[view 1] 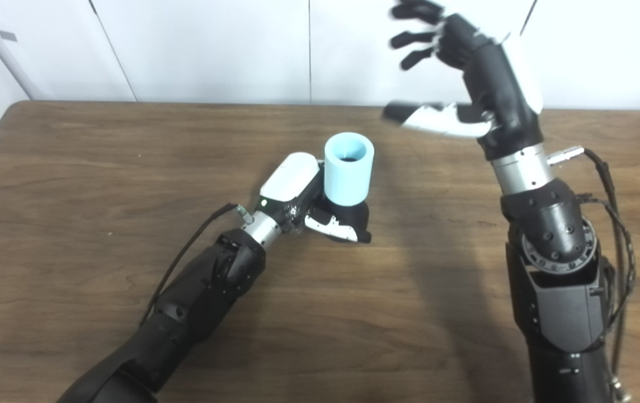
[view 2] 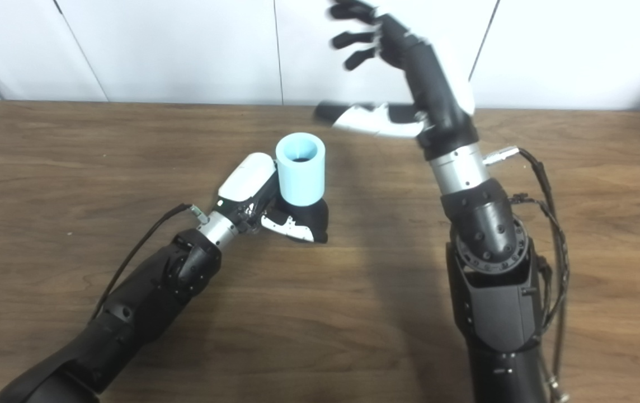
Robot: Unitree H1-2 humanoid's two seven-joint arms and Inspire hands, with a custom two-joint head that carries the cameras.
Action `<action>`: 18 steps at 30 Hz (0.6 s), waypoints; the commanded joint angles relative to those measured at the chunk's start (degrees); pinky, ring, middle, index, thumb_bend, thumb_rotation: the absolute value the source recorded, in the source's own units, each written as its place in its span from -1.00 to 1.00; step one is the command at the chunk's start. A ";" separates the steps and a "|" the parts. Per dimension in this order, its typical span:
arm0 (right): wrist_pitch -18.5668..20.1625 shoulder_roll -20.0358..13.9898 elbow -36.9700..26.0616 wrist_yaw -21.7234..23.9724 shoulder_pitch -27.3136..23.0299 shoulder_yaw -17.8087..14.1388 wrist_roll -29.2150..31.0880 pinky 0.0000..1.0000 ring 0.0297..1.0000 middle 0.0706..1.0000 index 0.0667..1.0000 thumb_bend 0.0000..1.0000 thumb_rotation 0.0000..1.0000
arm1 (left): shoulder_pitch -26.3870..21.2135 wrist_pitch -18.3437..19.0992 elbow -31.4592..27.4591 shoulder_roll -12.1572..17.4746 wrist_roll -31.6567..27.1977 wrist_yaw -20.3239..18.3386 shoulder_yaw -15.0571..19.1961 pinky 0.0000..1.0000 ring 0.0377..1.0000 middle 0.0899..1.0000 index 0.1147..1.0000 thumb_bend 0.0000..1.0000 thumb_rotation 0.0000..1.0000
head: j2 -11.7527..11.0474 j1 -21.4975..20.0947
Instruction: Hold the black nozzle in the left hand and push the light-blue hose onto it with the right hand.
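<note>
L hand point(view 1: 320, 204) fingers point(view 1: 334, 228) wrapped around black nozzle point(view 1: 353, 215) at base of light-blue hose point(view 1: 348, 172); hose upright, open end up, seated over nozzle, near counter point(view 1: 74, 184) center. R hand point(view 1: 465, 73) raised well above and to the right, fingers point(view 1: 412, 38) spread, holding nothing, apart from hose.
</note>
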 commanded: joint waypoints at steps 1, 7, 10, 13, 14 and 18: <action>7.19 1.64 0.44 -2.61 -0.29 -3.49 4.79 -0.03 0.23 0.43 0.48 0.52 -0.28 | 7.58 2.36 6.90 0.81 1.96 -5.08 -3.09 -0.42 -0.27 -0.15 -0.06 0.00 -1.00 | 0.03 0.12; 18.36 3.53 3.59 -5.93 0.65 -7.05 14.69 -0.03 0.25 0.58 0.59 0.40 -0.41 | 7.71 2.49 6.39 1.01 1.79 -5.25 -2.91 -0.42 -0.28 -0.14 -0.02 -0.01 -1.00 | 0.04 0.02; 18.37 0.04 6.24 -12.56 2.58 -2.82 26.67 0.07 0.34 0.73 0.73 0.31 -0.36 | 7.82 2.62 6.02 1.13 1.58 -5.52 -2.77 -0.40 -0.26 -0.14 -0.04 0.00 -1.00 | 0.00 0.07; 18.37 -4.65 7.15 -24.57 4.05 3.42 42.20 0.25 0.53 0.76 0.59 0.06 -0.52 | 7.81 2.49 6.13 1.16 1.74 -5.44 -2.79 -0.40 -0.27 -0.14 -0.02 -0.01 -1.00 | -0.03 0.21; 18.37 -5.83 7.33 -28.62 4.38 5.19 46.49 0.25 0.55 0.73 0.49 0.07 -0.61 | 7.81 2.40 6.18 1.15 1.69 -5.45 -2.78 -0.41 -0.28 -0.15 -0.02 -0.01 -1.00 | -0.02 0.18; 18.37 -8.95 7.50 -37.13 5.07 9.89 55.36 0.22 0.57 0.73 0.47 0.09 -0.71 | 7.90 2.36 6.01 1.18 1.61 -5.45 -2.68 -0.41 -0.27 -0.14 -0.05 0.00 -1.00 | -0.03 0.20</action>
